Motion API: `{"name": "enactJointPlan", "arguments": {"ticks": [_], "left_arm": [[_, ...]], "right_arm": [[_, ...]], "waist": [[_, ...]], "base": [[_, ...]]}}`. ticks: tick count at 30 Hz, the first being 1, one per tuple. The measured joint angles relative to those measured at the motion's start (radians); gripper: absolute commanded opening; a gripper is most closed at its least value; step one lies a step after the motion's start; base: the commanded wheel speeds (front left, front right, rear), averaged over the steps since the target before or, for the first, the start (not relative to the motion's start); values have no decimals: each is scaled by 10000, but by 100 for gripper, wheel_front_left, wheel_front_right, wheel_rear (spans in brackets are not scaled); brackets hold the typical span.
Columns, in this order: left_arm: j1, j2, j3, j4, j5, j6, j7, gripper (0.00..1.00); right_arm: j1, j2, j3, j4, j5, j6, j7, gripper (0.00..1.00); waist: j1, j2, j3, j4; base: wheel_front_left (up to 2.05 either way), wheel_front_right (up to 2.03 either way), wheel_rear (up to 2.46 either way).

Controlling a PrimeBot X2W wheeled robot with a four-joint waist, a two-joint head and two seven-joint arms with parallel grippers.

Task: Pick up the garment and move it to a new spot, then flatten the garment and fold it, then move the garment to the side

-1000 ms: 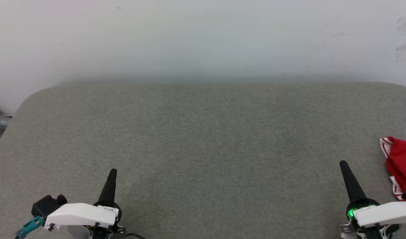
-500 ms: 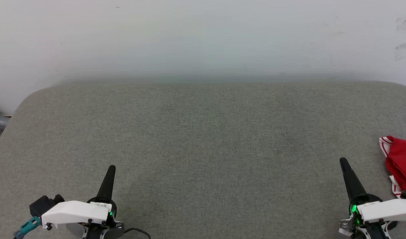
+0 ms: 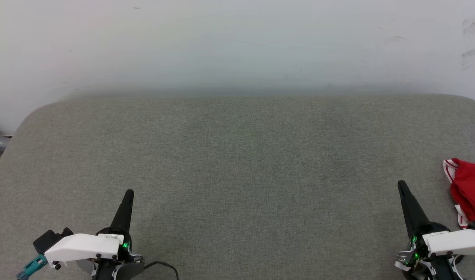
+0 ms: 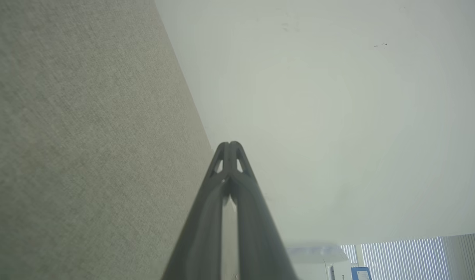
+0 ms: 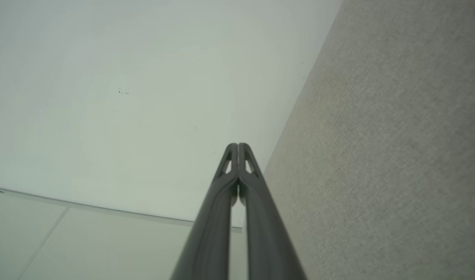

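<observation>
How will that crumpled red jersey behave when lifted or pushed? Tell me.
The crumpled red fabric garment with red-and-white striped trim lies in soft folds, so it will probably hang limp. Pushed over the grey woven surface, it would likely bunch, not slide.

- A table (image 3: 237,155) with a grey-green woven fabric top and rounded far corners.
- A pale wall (image 3: 237,46) behind it, faintly scuffed at the upper right.
- Slatted window blinds (image 4: 400,256) low in the left wrist view.
</observation>
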Motion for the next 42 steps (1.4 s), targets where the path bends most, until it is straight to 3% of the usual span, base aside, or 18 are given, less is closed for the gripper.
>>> {"name": "enactJointPlan", "arguments": {"ticks": [30, 42], "left_arm": [[-225, -174, 422, 115, -1988, -184, 545, 0], [-237, -178, 424, 117, -2010, -186, 545, 0]], "right_arm": [[-441, 2, -40, 564, 2052, 0, 102, 0], [-468, 4, -48, 568, 2079, 0, 104, 0]], "waist": [[0, 0, 50, -67], [0, 0, 50, -67]], "base": [[0, 0, 0], [0, 0, 0]]}}
